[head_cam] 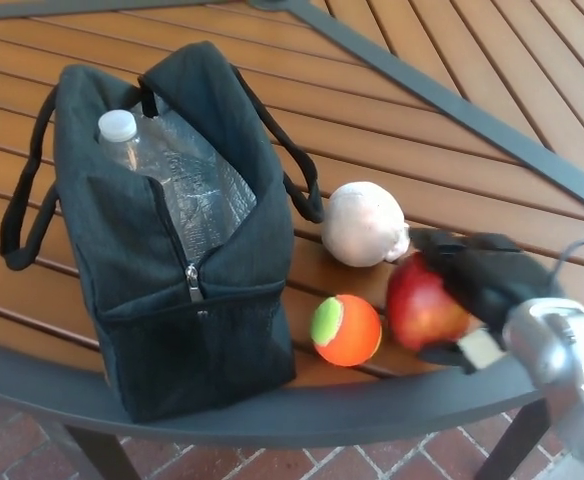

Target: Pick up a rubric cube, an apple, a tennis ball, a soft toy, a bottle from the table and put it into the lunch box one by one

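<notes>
A dark lunch box bag (172, 290) stands open on the wooden table, with a clear bottle (162, 165) upright inside, its white cap showing. To the bag's right lie a white soft toy (364, 224), an orange and green tennis ball (346, 329) and a red apple (424, 303). My right hand (472, 285) is wrapped around the apple from its right side, fingers over the top and thumb below. No rubik cube shows. My left hand is out of view.
The table's dark metal rim (302, 410) curves along the front edge, just below the ball and apple. A dark metal bar (452, 100) crosses the slats diagonally at the back right. Brick floor lies below.
</notes>
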